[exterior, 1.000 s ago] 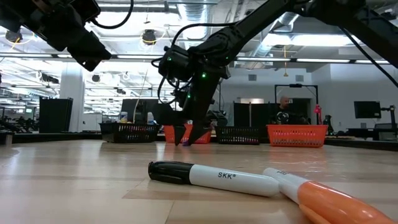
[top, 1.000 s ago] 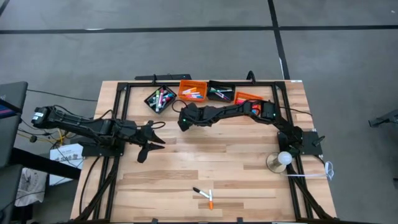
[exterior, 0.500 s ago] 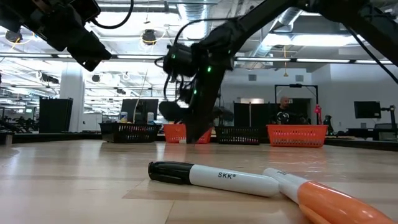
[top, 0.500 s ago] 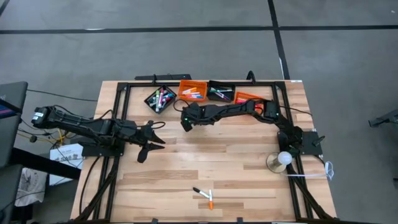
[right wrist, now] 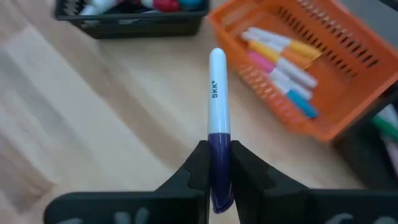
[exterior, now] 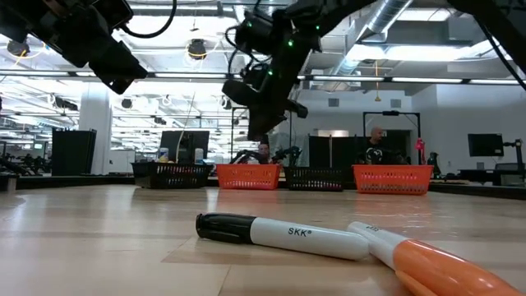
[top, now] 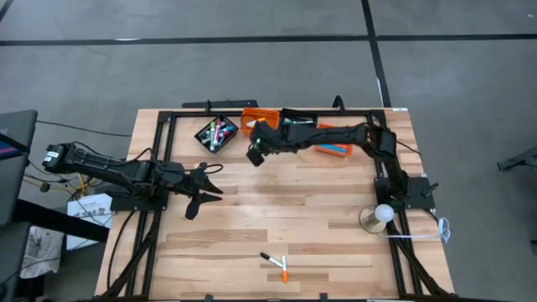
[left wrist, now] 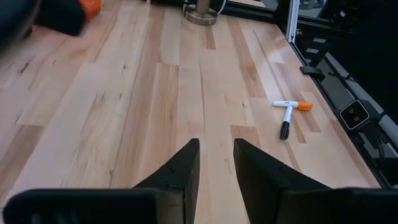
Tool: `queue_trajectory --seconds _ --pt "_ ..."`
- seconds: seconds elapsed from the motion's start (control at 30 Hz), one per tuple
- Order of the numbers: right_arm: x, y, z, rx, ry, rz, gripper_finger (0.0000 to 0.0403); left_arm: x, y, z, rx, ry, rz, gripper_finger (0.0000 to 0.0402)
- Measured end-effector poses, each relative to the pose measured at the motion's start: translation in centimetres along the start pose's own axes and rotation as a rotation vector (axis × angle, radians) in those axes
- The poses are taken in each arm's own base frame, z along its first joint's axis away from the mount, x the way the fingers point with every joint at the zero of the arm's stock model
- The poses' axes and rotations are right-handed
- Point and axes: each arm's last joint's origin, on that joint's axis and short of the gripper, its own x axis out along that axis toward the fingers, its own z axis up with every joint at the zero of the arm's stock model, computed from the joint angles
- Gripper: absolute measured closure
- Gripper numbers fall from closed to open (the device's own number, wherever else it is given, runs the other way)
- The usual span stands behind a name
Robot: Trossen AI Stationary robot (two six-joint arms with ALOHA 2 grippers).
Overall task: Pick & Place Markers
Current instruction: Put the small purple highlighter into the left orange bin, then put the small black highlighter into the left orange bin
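Observation:
In the right wrist view my right gripper point(right wrist: 216, 152) is shut on a white marker with a purple cap point(right wrist: 216, 93). It hangs above the far middle of the table point(top: 254, 154), beside the bins. Two more markers lie on the wood near the front edge: a black-capped one point(top: 270, 257) and an orange-capped one point(top: 284, 270). My left gripper point(top: 208, 179) waits at the table's left, open, with nothing between its fingers point(left wrist: 216, 163). My right gripper pinches the marker's purple cap end point(right wrist: 218, 142) between its two fingers. The fingers slant down from the table's right, and the marker lies along them. Its white body point(right wrist: 214, 87) sticks out past the fingertips, clear of the table.
Four small bins stand in a row at the far edge: a black one point(top: 216, 132), an orange one point(top: 262, 115), a black one point(top: 299, 117) and an orange one point(top: 337, 141), all holding markers. A lamp base point(top: 375, 217) stands at the right. Bare wood fills the middle.
My right gripper has taken hold of the purple-capped marker at the table top and risen well clear of the wood with it. It has also gone slightly toward the far edge and the bins. The two markers near the front edge have stayed put.

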Motion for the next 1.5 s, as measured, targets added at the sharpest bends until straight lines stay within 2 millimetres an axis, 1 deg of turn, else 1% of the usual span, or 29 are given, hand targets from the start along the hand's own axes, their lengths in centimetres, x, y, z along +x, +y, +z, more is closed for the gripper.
queue_trajectory --seconds 0.2,0.3,0.4,0.5,0.67,0.77,0.87,0.9,0.97,1.03,1.2,1.27,1.33,1.43,1.5 --pt "0.9 -4.4 2.0 -0.053 0.054 0.048 0.0347 0.0 0.0 0.0 -0.019 0.0 0.0 0.0303" --pt "1.2 -6.5 3.0 -0.082 0.055 0.049 0.0347 0.0 0.0 0.0 -0.022 0.0 0.0 0.0303" --pt "1.1 -8.2 4.2 -0.094 0.044 0.096 0.0354 0.0 0.0 0.0 -0.026 0.0 0.0 0.0303" --pt "0.9 -9.2 5.1 -0.119 0.022 0.125 0.0357 0.0 0.0 0.0 -0.026 -0.001 0.0 0.0303" --pt "1.0 -10.2 5.6 -0.145 0.013 0.164 0.0345 0.0 0.0 0.1 -0.026 -0.014 -0.003 0.0303" --pt "1.5 -10.2 5.9 -0.176 -0.013 0.169 0.0331 0.0 0.0 0.2 -0.026 -0.02 -0.004 0.0303" --pt "2.1 -10.1 5.7 -0.223 -0.012 0.17 0.0314 0.0 0.0 0.3 -0.026 -0.026 -0.004 0.0303" --pt "2.5 -9.9 5.8 -0.238 -0.031 0.172 0.0307 0.0 0.0 0.3 -0.026 -0.028 -0.005 0.0303" --pt "3.0 -10.0 5.4 -0.249 -0.001 0.168 0.0292 0.0 -0.1 0.4 -0.027 -0.038 -0.007 0.0303" --pt "3.5 -10.0 5.4 -0.255 -0.007 0.166 0.0273 0.1 0.0 0.4 -0.028 -0.043 -0.004 0.0303" --pt "3.4 -10.2 5.2 -0.252 0.033 0.158 0.0225 0.4 0.0 0.4 -0.046 -0.043 0.029 0.0303" --pt "2.7 -9.8 5.2 -0.228 0.028 0.166 0.0213 0.7 0.2 0.2 -0.066 -0.028 0.067 0.0303" --pt "1.3 -9.0 5.1 -0.24 0.043 0.203 0.0204 1.3 0.3 -0.1 -0.075 0.003 0.113 0.0303" --pt "-1.0 -7.0 4.6 -0.302 0.063 0.284 0.0195 2.6 0.2 -0.9 -0.081 0.072 0.152 0.0303" --pt "-2.8 -5.1 3.7 -0.351 0.087 0.299 0.0192 3.5 -0.1 -1.3 -0.07 0.1 0.142 0.0303"
